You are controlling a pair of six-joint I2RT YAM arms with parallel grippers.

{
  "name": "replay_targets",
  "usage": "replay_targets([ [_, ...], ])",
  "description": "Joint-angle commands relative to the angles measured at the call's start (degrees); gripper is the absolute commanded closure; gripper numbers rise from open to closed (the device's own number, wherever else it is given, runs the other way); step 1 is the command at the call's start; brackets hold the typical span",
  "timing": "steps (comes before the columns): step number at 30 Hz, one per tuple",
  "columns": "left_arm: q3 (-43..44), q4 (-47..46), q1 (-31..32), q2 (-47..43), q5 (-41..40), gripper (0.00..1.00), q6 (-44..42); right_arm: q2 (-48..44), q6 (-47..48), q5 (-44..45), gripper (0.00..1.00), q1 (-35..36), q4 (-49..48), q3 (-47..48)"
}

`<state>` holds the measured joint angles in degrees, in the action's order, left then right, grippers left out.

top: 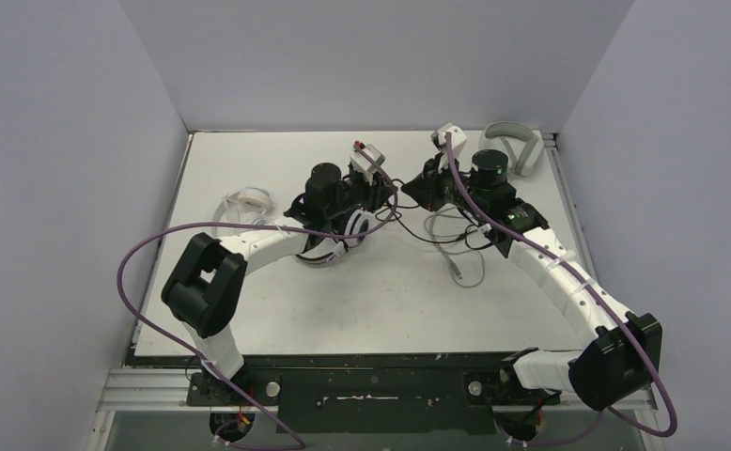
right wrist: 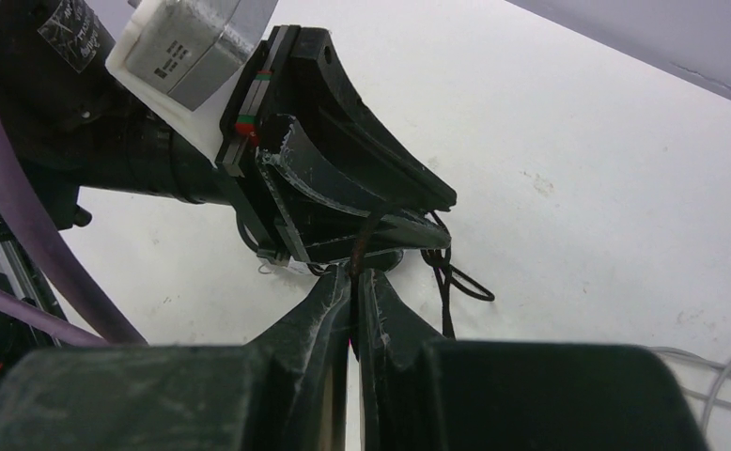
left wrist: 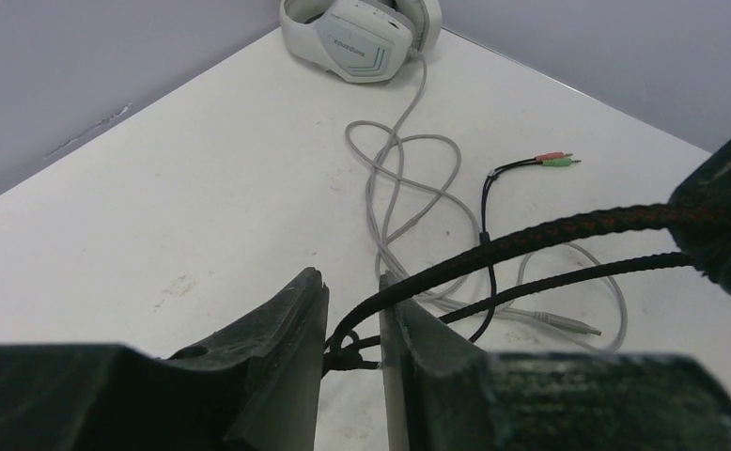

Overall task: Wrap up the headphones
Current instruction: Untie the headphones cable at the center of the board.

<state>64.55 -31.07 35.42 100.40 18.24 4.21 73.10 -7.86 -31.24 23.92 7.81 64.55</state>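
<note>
the black-and-white headset point(top: 354, 225) lies near the middle of the table point(top: 390, 305), mostly under the left arm, and its black cable point(left wrist: 531, 235) is not wound yet. two braided stretches of it run slack through the air between the two tools. the right gripper point(right wrist: 354, 277) has its fingers pressed together on this cable, so one end of each stretch is fixed. the left gripper point(left wrist: 352, 282) has the same cable passing between its fingers, which stand a little apart. the gap looks wider than the cable, so i judge it is guided there and not pinched. the rest of the cable lies loose on the table, and its thin end with the pink and green plugs point(left wrist: 554, 160) lies free beside the loops. the small white on-ear pair point(top: 247, 200) sits further to the left, apart from both arms, and its thin cable is too small to see clearly. the light grey over-ear pair point(left wrist: 362, 33) rests in the far right corner with its grey cable point(left wrist: 390, 188) spread in wide curls. in my judgement the task is in an early part: the first headset is only taken in hand, no tidy coil is visible, and the white pair waits untouched.
</note>
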Motion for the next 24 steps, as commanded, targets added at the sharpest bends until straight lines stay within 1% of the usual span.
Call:
replay_targets([
  [1, 1.0, -2.8, -0.6, 1.2, -1.1, 0.78, 0.5, -2.3, -1.0, 0.7, 1.00, -1.0, -4.4, 3.0],
  [3, 0.5, -3.9, -1.1, 1.7, -1.6, 0.85, 1.8, -2.6, -1.2, 1.0, 1.00, -1.3, -4.5, 3.1],
  [4, 0.1, -4.3, -1.5, 1.7, -1.6, 0.90, 2.6, -2.7, -1.3, 1.5, 1.00, -1.4, -4.5, 3.0],
  [5, 0.1, -4.4, -2.0, 1.5, -1.2, 0.98, 3.5, -2.8, -1.4, 2.0, 1.00, -1.6, -4.4, 2.7],
  [6, 0.2, -4.1, -2.4, 0.8, -0.8, 1.00, 4.2, -2.8, -1.4, 2.6, 1.00, -1.7, -4.3, 2.3],
  [9, 2.3, -0.1, -2.7, -2.4, -1.6, 1.00, 4.2, -2.5, -1.9, 5.6, 1.00, -2.2, -2.9, 1.0],
  [13, 9.5, 12.1, -2.6, -6.6, -2.4, 1.00, 4.9, -2.5, -4.4, 8.1, 1.00, -3.5, -5.0, -3.6],
  [16, 13.6, 17.7, -2.1, -8.8, -2.5, 1.00, 6.8, -1.7, -6.6, 10.1, 0.88, -4.5, -7.3, -5.4],
  [18, 16.2, 21.8, -1.7, -9.1, -3.1, 1.00, 9.5, 0.1, -7.2, 10.6, 0.73, -4.5, -7.4, -4.5],
  [21, 21.9, 30.1, -1.2, -7.7, -3.8, 1.00, 13.4, 1.7, -6.5, 7.9, 0.66, -4.5, -7.4, -3.5],
  [22, 23.6, 34.3, -1.1, -7.0, -4.3, 1.00, 14.8, 1.4, -6.3, 6.8, 0.65, -4.1, -9.6, -4.3],
  [24, 25.7, 37.9, -1.1, -6.2, -5.0, 1.00, 17.8, 0.0, -6.0, 5.9, 0.59, -3.7, -12.3, -6.5],
])
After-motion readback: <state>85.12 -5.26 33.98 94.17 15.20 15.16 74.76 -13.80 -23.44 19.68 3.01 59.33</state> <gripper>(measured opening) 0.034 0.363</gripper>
